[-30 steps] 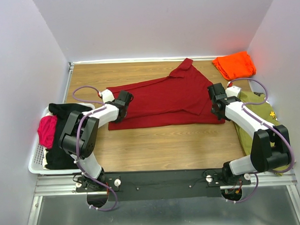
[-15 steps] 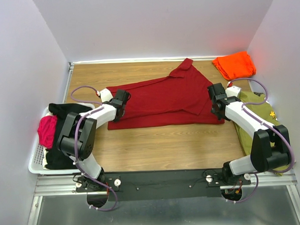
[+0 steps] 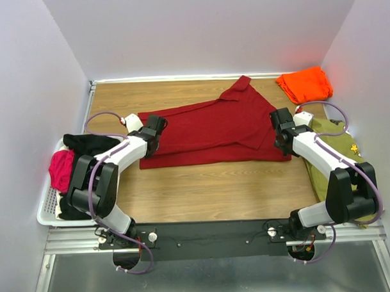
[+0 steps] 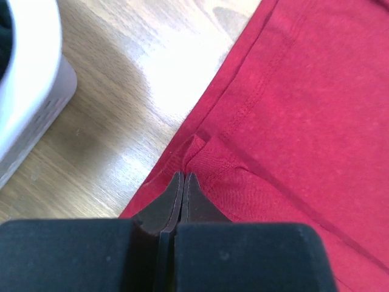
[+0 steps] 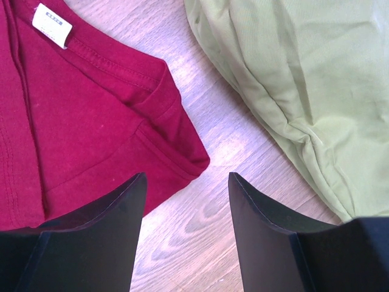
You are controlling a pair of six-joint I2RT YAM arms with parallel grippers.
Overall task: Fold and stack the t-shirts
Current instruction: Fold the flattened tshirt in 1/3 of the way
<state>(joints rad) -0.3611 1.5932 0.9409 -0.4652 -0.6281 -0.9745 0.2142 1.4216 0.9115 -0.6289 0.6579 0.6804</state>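
The dark red t-shirt [image 3: 213,129] lies spread across the middle of the table, one sleeve pointing to the back. My left gripper [image 3: 154,125] is at its left edge, shut on a small puckered fold of the red cloth [image 4: 200,152]; its tips [image 4: 183,177] are pressed together. My right gripper [image 3: 279,131] is open, low over the table beside the shirt's right corner [image 5: 91,121]. The white neck label [image 5: 51,24] shows there. The orange t-shirt [image 3: 304,84] lies folded at the back right corner.
An olive-green garment [image 3: 329,148] lies along the right edge, close to the right fingers, and shows in the right wrist view [image 5: 304,79]. A white basket [image 3: 47,212] at the left holds black [image 3: 86,144] and pink [image 3: 61,170] clothes. Walls enclose the table.
My left gripper has closed and risen a little at the shirt's left edge. The right arm has not moved.
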